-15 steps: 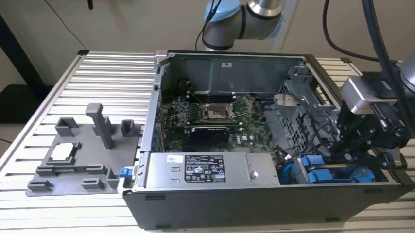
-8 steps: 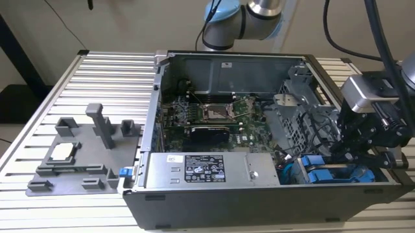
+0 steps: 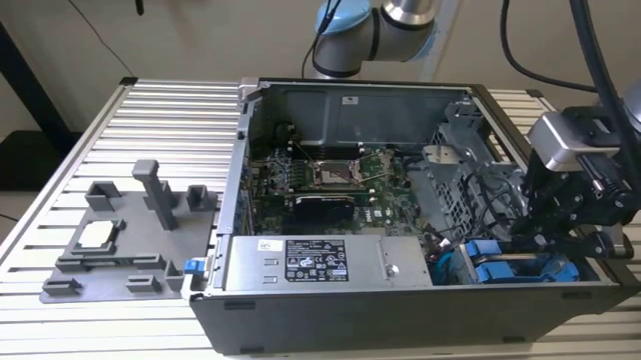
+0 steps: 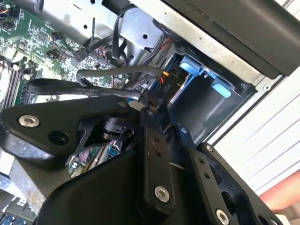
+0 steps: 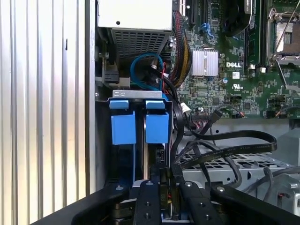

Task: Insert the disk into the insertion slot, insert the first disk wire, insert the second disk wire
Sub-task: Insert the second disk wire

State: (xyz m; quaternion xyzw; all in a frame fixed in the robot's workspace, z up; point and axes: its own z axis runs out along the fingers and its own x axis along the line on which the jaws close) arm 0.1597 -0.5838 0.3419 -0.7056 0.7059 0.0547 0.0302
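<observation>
Sitting in the narrow bay of the grey sheet-metal drive cage (image 5: 140, 96), the flat hard drive in its bright blue plastic carrier (image 5: 157, 126) looks already pushed home; in the first wrist view its blue front tab stands beside the tab of a second blue-fronted carrier (image 5: 123, 127), the two just beside each other. In the exterior view the same blue tabs (image 3: 498, 271) lie at about four o'clock of the open grey computer case (image 3: 331, 319), near its front corner.

The black robot hand (image 5: 169, 202) hangs directly over the back edge of the drive. Its fingers (image 5: 149, 206) stand narrow, pinched on a small black cable connector (image 5: 164, 187), judging by both wrist views; the second wrist view shows the connector tip (image 4: 161, 89) close to the blue carrier. So the work appears to be at a wire-insertion step, with the disk step done.

To seat it well, I would judge that the connector must be squared to the drive's socket before any push, then pressed straight along the socket's axis with light force, since a tilted plug would jam. The loose black flat cables (image 5: 225, 150) looping at three o'clock of the bay could snag the fingers.

Beyond lie the green motherboard (image 5: 234, 70) and the ribbed aluminium table (image 3: 161, 112).
</observation>
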